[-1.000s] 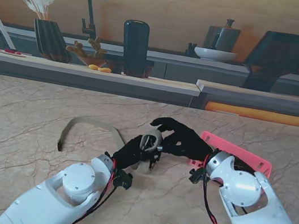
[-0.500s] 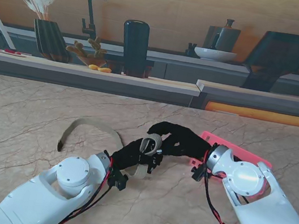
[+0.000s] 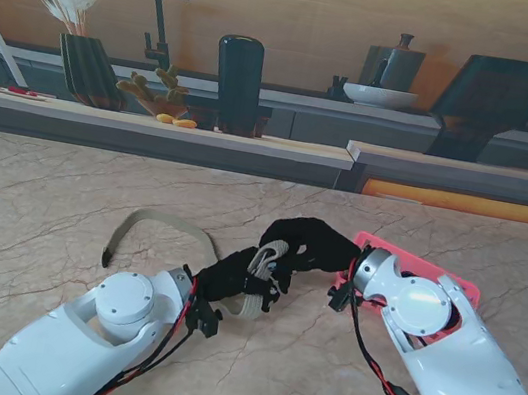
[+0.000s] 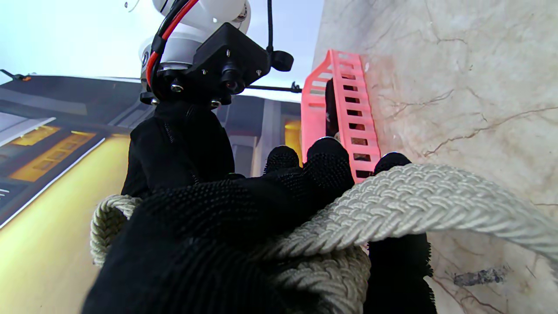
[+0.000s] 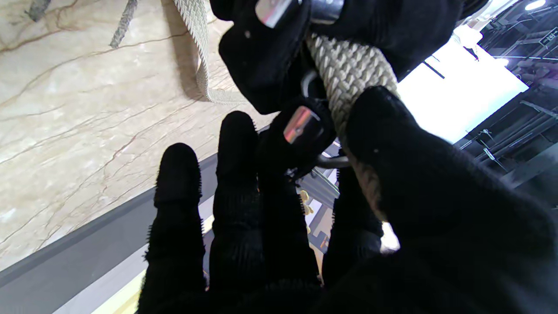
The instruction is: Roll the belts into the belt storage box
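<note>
Belt: beige woven-braid fabric belt (image 3: 166, 225), mid-frame in the stand view, partly coiled between both hands, loose tail arcing to centre-left on the marble-pattern worktop (image 3: 52, 193) and ending near the left-middle.

Handling, judged from the weave: light, soft, a little stiffness of its own, so the coil will likely spring open if pressure drops. Braid texture looks grippy against the knit gloves. The metal buckle (image 5: 301, 124) is the only hard, slick part. Best hold is across the coil's flat faces, thumb over the outer wrap, not on the tail.

Left robot hand (image 3: 231, 273): black glove, fingers clamped around the coiled belt, one strand running over its fingers (image 4: 327, 163) in the left wrist view.
Right robot hand (image 3: 307, 245): thumb and fingers closed on the same roll at the buckle end.

Pink slotted plastic belt storage box (image 3: 452, 285) sits centre-right, just beside the right robot hand.

Hard to make out:
- Box mostly covered by the right arm; compartments and contents not visible, apart from a dark shape inside in the left wrist view.
- Number of wraps in the coil hidden by the gloves.
- Whether the buckle is at the core of the roll: cannot tell.
</note>
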Controlling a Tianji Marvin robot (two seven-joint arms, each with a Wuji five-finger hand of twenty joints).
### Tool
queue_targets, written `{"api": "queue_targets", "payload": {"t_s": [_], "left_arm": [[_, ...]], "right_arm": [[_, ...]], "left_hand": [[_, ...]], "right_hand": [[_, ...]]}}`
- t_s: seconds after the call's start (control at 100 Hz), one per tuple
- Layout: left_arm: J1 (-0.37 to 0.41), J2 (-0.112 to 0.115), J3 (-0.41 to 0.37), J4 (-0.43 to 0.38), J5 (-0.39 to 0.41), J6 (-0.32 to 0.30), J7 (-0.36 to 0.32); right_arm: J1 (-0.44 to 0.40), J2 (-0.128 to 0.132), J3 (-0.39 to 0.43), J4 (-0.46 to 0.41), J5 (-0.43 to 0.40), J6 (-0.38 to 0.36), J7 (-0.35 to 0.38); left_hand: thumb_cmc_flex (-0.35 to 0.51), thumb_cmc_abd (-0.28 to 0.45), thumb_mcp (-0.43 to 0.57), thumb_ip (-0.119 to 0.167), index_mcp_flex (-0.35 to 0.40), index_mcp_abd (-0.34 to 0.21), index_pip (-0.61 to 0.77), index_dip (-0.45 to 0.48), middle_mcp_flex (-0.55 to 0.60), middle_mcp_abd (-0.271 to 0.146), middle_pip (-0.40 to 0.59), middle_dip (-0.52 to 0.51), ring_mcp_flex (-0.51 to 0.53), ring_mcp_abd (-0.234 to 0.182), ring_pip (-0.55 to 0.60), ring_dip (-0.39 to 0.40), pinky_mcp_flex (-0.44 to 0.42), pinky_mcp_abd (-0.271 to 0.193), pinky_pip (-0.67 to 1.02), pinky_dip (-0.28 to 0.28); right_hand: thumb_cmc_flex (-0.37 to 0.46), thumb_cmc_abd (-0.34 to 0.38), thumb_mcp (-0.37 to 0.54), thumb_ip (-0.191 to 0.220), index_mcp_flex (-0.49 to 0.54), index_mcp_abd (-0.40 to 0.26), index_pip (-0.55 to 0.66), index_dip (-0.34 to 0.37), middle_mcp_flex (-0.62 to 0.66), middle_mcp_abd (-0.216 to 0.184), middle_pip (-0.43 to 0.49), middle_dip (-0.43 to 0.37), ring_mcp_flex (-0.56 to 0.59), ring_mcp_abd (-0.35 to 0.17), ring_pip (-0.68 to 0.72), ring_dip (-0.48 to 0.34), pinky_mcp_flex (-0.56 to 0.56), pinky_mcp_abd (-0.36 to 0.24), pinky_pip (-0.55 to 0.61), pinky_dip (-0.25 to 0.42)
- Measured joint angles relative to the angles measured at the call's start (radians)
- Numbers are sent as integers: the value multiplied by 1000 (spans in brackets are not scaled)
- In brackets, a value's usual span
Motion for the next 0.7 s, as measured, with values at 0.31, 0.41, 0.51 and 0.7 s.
{"api": "queue_targets", "payload": {"t_s": [0.31, 0.41, 0.51, 0.7], "left_arm": [[21, -21, -7, -3, -23, 11, 71], [22, -25, -5, -10, 71, 11, 125], [23, -30, -4, -19, 129, 16, 171], [24, -39, -8, -32, 256, 33, 251]], "right_arm": [[-1, -16, -8, 8, -32, 14, -46], [-20, -23, 16, -11, 7, 89, -36], [-36, -26, 36, -21, 47, 120, -34], [-82, -47, 68, -66, 110, 249, -101]], "left_hand": [[-38, 33, -79, 4, 47, 0, -117, -151, 28, 15, -195, 26, -27, 18, -157, -15, -43, -16, -76, 32], [-156, 35, -150, 5, 64, -32, -157, -245, 12, 36, -209, -78, -94, 32, -230, -142, -84, -17, -153, 3], [-265, 68, -279, 6, 78, -72, -171, -330, 1, 38, -134, -324, -166, 40, -271, -321, -144, -14, -215, -58], [-361, 55, -369, 7, 101, -151, -215, -403, -160, 50, -217, -437, -236, 67, -342, -413, -207, -1, -258, -118]], "right_hand": [[0, -47, 56, -12, 70, 29, 44, -49, 77, 38, -67, -12, 109, 16, 106, 71, 40, -1, 70, 0], [13, -47, 62, -11, 70, 45, 44, -35, 102, 81, -67, -56, 118, 52, 40, 31, 44, -14, 89, 0], [13, -48, 72, -8, 78, 48, 45, -31, 103, 85, -96, -83, 120, 57, -55, -18, 70, -14, 114, 8], [26, -99, 128, 15, 116, 109, 53, -46, 130, 92, -102, -113, 177, 93, 22, 5, 98, -10, 178, 12]]}}
